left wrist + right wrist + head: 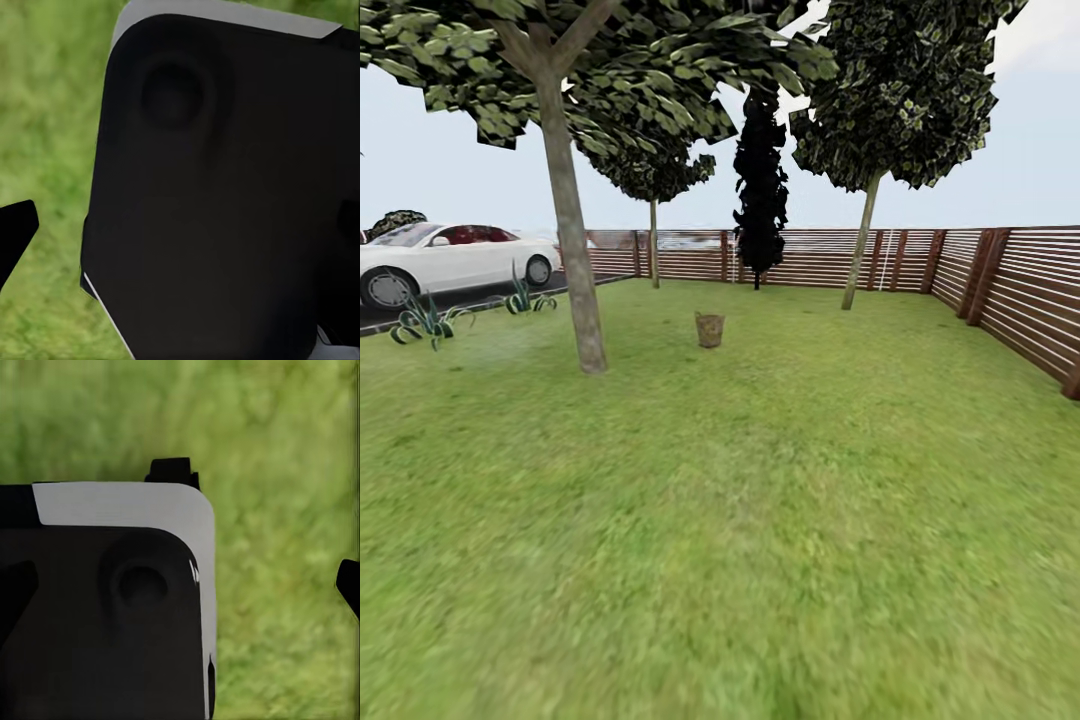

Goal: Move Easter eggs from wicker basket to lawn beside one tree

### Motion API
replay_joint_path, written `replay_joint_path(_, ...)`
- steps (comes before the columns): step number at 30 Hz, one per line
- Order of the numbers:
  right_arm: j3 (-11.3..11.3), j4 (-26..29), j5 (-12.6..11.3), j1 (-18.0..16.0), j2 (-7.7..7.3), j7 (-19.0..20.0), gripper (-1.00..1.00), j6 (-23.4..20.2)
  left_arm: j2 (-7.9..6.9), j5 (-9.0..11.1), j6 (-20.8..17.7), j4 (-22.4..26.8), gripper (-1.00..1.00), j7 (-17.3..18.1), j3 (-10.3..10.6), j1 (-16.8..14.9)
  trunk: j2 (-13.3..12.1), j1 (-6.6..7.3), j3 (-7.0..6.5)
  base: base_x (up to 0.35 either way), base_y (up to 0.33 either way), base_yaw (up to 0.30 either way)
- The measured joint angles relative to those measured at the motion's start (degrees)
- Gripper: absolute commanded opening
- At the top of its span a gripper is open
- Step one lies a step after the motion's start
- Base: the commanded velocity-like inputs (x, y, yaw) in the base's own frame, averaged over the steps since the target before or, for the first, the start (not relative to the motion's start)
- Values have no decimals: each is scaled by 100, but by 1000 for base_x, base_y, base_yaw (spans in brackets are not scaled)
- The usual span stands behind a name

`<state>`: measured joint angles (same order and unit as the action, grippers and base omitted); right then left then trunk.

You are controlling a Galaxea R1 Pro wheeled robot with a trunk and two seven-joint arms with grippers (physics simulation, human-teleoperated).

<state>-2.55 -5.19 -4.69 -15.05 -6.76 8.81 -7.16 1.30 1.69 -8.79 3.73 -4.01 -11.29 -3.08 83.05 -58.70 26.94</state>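
a broad lawn of short green grass [760,520] stretches ahead from the head view. well across it stands a small round brown woven wicker basket [709,329], upright on the grass, too far off to tell whether any painted eggs lie inside. just to its left rises a tree with a thick grey-brown trunk [572,235] and a dark leafy canopy. a brown horizontal-slat fence [1020,290] bounds the far and right sides, and a white car [450,260] sits beyond the left edge of the grass. both wrist views show blurred grass past dark robot casing; whether either gripper is spread or closed cannot be told. judging from this, nothing is done: the approach, three pickups and placements remain.
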Motion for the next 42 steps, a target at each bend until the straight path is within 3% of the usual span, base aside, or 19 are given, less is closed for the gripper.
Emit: replay_joint_path(42, -2, 0, 1, 0, 12, 0, 100, -1, -9, 4, 7, -1, 100, 7, -22, 0, 0, 0, 0, 341, -97, 0)
